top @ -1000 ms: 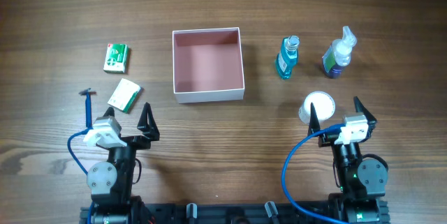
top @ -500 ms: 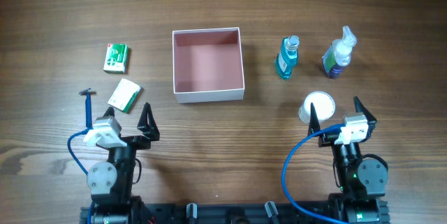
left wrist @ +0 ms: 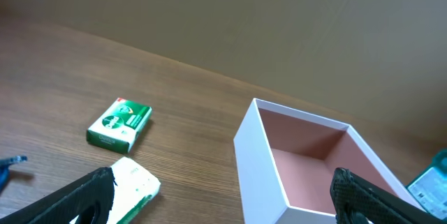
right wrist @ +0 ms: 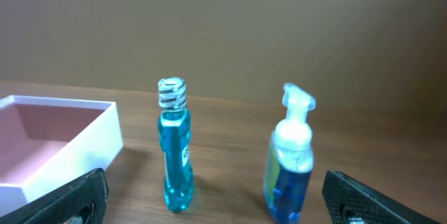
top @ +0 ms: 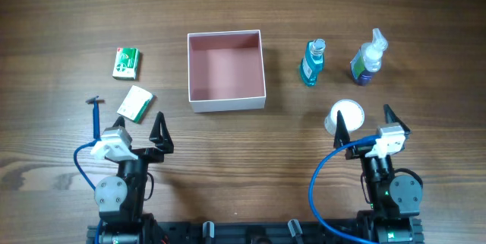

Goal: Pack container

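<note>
The container [top: 225, 105] is a square shallow white box with a dusty-pink inside, at the table's middle; it also shows in the left wrist view [left wrist: 258, 161] and at the left of the right wrist view [right wrist: 91, 144]. Nothing lies in it. My left gripper [top: 140, 126] is open and empty, near the front left, with a white-and-green packet [top: 134, 104] just beyond it. My right gripper [top: 367, 120] is open and empty at the front right, with a round white-lidded jar [top: 346, 115] between its fingers' reach in the overhead view.
A green packet [top: 126, 62] lies left of the box, also in the left wrist view [left wrist: 119, 124]. A teal bottle [top: 311, 63] and a blue pump bottle [top: 368, 59] stand right of the box. A blue-handled tool [top: 96, 117] lies at the far left.
The right wrist has shifted very slightly; nothing else has moved.
</note>
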Robot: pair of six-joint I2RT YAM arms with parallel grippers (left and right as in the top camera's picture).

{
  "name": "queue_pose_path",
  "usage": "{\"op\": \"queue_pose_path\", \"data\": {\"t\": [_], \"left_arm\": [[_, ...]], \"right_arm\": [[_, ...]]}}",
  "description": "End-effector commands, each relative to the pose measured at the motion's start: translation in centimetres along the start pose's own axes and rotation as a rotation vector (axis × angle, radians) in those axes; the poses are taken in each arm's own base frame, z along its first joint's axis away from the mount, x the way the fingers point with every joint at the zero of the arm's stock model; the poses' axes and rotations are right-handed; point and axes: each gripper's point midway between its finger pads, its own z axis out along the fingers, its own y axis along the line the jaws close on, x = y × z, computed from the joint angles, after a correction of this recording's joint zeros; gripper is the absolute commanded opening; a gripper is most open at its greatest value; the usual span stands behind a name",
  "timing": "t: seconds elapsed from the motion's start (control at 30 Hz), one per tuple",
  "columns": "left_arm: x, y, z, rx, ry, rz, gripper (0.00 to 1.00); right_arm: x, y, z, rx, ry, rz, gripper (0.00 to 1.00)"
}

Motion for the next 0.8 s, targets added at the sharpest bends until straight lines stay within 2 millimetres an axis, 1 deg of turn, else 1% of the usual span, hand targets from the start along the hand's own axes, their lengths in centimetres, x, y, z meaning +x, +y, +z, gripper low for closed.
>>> {"op": "queue_pose_path", "data": {"t": [0.0,0.03,0.13,0.27,0.4,0.47,0.57,0.63,0.77], "left_arm": [[-0.1,-0.5,-0.1,0.024,-0.001,-0.067,1.0],[-0.4,-0.6,-0.1,0.027,-0.007,-0.079,1.0],[-2.3,-1.3,-0.4,0.037,-0.032,-0.116,0.99],[-5.1,-2.3,-0.8,0.023,0.001,-0.128,0.99],[-7.1,-2.9,-0.3,-0.025,0.104,-0.136,1.0],[-8.1,-3.1,0.4,-0.065,0.186,-0.137,1.0],[-8.6,-2.8,1.5,-0.149,0.314,-0.139,1.0],[-8.4,-2.6,2.3,-0.192,0.436,-0.109,1.0],[-7.8,-2.7,3.3,-0.247,0.631,-0.113,1.0]], "right_arm": [[-0.8,0.2,-0.1,-0.016,-0.016,0.122,1.0],[-1.2,0.2,-0.1,-0.016,-0.021,0.127,1.0],[-3.1,0.2,-0.2,-0.018,-0.034,0.126,1.0],[-5.0,0.6,0.4,-0.042,0.051,0.133,1.0],[-6.7,0.8,2.2,-0.06,0.18,0.148,1.0],[-8.0,1.2,3.7,-0.086,0.265,0.159,1.0],[-9.2,1.4,5.8,-0.104,0.387,0.176,1.0],[-9.9,1.3,7.3,-0.102,0.508,0.19,1.0],[-10.2,1.2,9.2,-0.126,0.749,0.126,1.0]]}}
